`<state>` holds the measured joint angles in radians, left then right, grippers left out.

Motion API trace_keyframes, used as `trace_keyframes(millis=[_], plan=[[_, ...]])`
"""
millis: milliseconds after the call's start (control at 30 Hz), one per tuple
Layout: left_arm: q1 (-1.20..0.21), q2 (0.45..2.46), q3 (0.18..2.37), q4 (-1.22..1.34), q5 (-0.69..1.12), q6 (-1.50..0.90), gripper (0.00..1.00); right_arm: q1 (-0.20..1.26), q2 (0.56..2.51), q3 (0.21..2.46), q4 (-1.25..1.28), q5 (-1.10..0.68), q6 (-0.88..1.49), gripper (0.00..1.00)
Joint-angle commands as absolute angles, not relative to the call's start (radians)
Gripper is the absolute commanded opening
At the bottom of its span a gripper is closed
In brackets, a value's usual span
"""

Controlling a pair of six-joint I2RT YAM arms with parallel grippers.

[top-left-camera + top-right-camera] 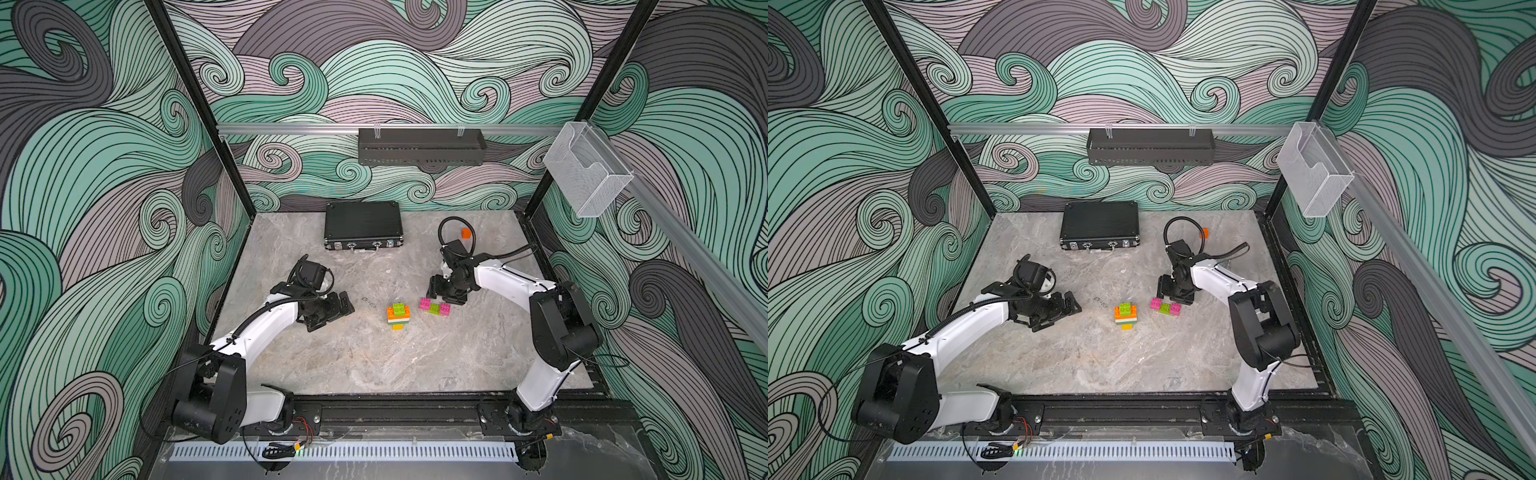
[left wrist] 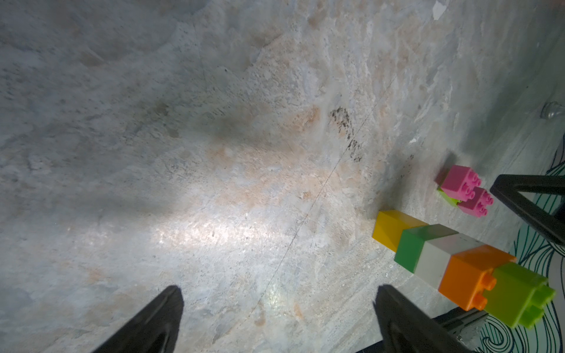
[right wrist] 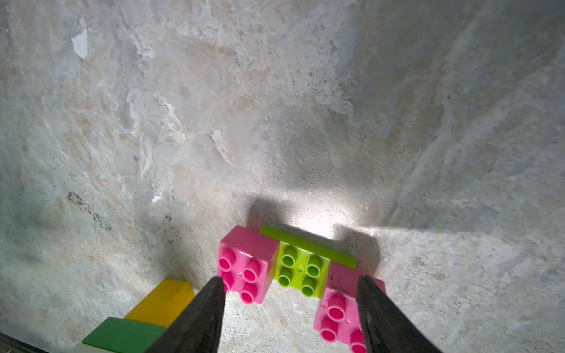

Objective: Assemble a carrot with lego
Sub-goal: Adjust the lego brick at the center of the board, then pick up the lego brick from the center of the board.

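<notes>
A lego stack [image 1: 398,316] [image 1: 1126,316] stands upright mid-table: yellow tip, dark green, white, orange, and a lime brick at the wide end [image 2: 452,259]. This is the carrot's body. Just right of it sits a separate lego piece [image 1: 435,307] [image 1: 1166,308], a lime oblong brick [image 3: 301,269] with a pink brick on each end. My right gripper [image 1: 444,296] [image 3: 290,277] hangs over that piece, open, its fingers straddling the two pink bricks. To the stack's left my left gripper [image 1: 332,313] [image 2: 278,287] stands wide open with nothing between its fingers.
A shut black briefcase [image 1: 363,226] lies at the back of the table. A lone small orange cube [image 1: 466,233] sits at the back right behind the right arm's cable loop. A black rack [image 1: 419,145] and a clear holder [image 1: 586,170] hang on the walls.
</notes>
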<state>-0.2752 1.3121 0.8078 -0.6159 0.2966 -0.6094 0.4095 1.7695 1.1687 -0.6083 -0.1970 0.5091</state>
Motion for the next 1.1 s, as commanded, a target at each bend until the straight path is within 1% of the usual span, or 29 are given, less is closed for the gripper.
trace_keyframes(millis=[0,433,600,700,867,1067], plan=[[-0.266,1.303,0.833,-0.635,0.285,-0.597,0.99,0.413,1.776,1.150,-0.600,-0.222,0.519,0.68],[-0.266,1.298,0.825,-0.632,0.285,-0.601,0.98,0.426,1.664,1.069,-0.586,-0.245,0.529,0.69],[-0.266,1.292,0.822,-0.633,0.285,-0.600,0.98,0.459,1.694,1.143,-0.720,-0.095,0.340,0.68],[-0.267,1.295,0.822,-0.631,0.286,-0.601,0.99,0.469,1.736,1.166,-0.756,-0.049,0.247,0.66],[-0.267,1.293,0.819,-0.629,0.288,-0.601,0.99,0.481,1.772,1.173,-0.740,-0.069,0.136,0.65],[-0.267,1.296,0.821,-0.629,0.287,-0.601,0.99,0.513,1.814,1.177,-0.720,-0.040,0.057,0.64]])
